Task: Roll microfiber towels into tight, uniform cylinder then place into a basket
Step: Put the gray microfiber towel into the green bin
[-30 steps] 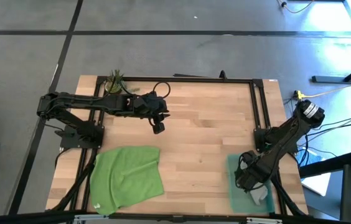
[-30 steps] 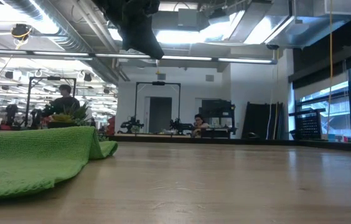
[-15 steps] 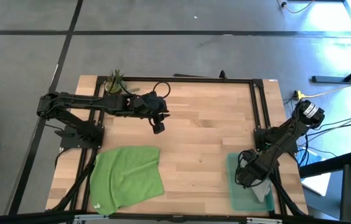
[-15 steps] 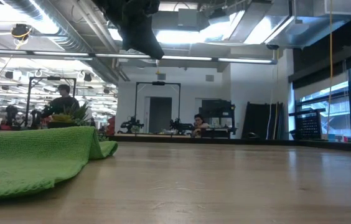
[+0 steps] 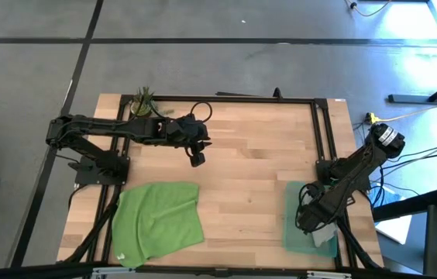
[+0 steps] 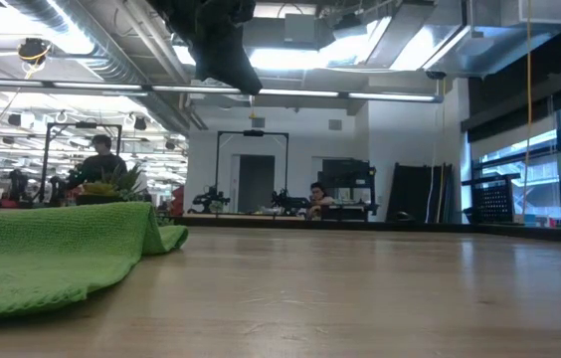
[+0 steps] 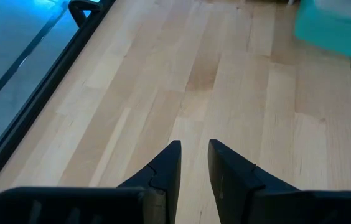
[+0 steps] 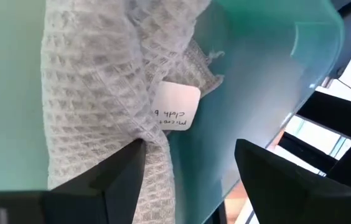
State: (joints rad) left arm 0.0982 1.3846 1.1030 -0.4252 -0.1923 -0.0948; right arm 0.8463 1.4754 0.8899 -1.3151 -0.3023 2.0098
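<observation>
The light grey towel (image 8: 94, 93) lies rolled in the teal basket (image 5: 294, 203) at the table's near right, its white tag (image 8: 175, 107) facing up. It also shows in the high view (image 5: 325, 236). My right gripper (image 8: 191, 165) is open over the basket, low at the roll's tagged end. The green towel (image 5: 159, 218) lies flat and rumpled at the near left, and shows in the low view (image 6: 42, 249). My left gripper (image 7: 193, 155) hangs above the bare table at the far left, fingers a narrow gap apart and empty. My right gripper is open, with one fingertip (image 8: 132, 163) lying against the side of the grey roll (image 8: 154, 146) just beside the tag. The other finger stands clear over the basket's floor. The roll lies on the basket's floor.
A small potted plant (image 5: 142, 103) stands at the far left corner. A black frame rail (image 5: 323, 132) runs along the table's right side. Bare wood (image 5: 249, 170) lies between the green towel and the basket. The basket's corner shows in the left wrist view (image 7: 337, 31).
My right gripper has moved toward the table's far edge. The basket and the grey roll in it have slid the same way by a little. My left arm has kept still.
</observation>
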